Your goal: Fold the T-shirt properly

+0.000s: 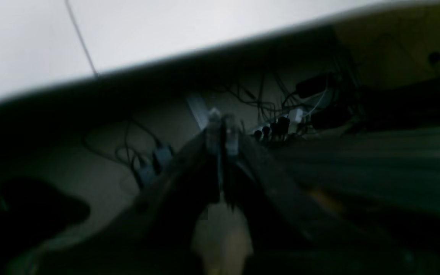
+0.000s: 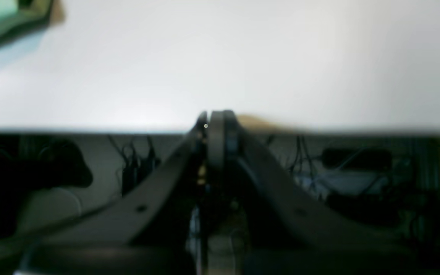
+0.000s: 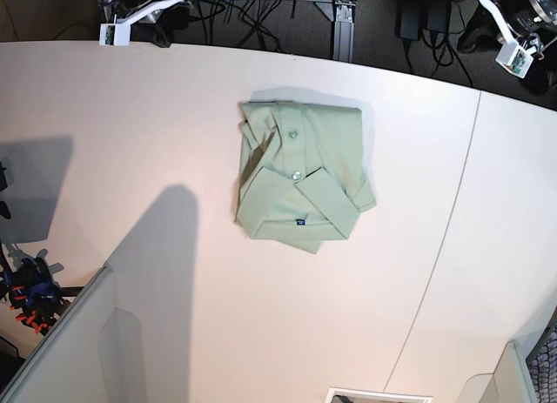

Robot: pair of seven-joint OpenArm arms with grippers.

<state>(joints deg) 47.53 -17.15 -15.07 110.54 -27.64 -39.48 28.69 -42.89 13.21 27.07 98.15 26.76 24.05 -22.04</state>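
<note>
The shirt (image 3: 298, 178) is seen in the base view lying near the middle of the bench (image 3: 130, 142), a little toward its far edge, and both arms are drawn back beyond that far edge, well apart from the cloth. The right gripper (image 2: 217, 121) is shown by its wrist camera at the bench edge with its jaws pressed together on nothing; from there only a mint-green corner of the shirt is caught at the upper left of the picture, so the cloth lies ahead and off to that side. The left gripper (image 1: 223, 128) hangs past the bench edge above a tangle of cables (image 1: 281, 114), its jaws likewise closed and empty, and no cloth is seen from its wrist. Neither arm can be judged clearly nearer; the bundle sits roughly between them. The long axis of the bundle runs from the far edge toward the near edge. The shirt appears already folded into a compact, nearly rectangular packet, collar and two small buttons uppermost, a small dark tag near the collar's lower edge, with one flap jutting out at the lower corner. The fold is judged essentially finished, perhaps wanting only slight tidying.
</note>
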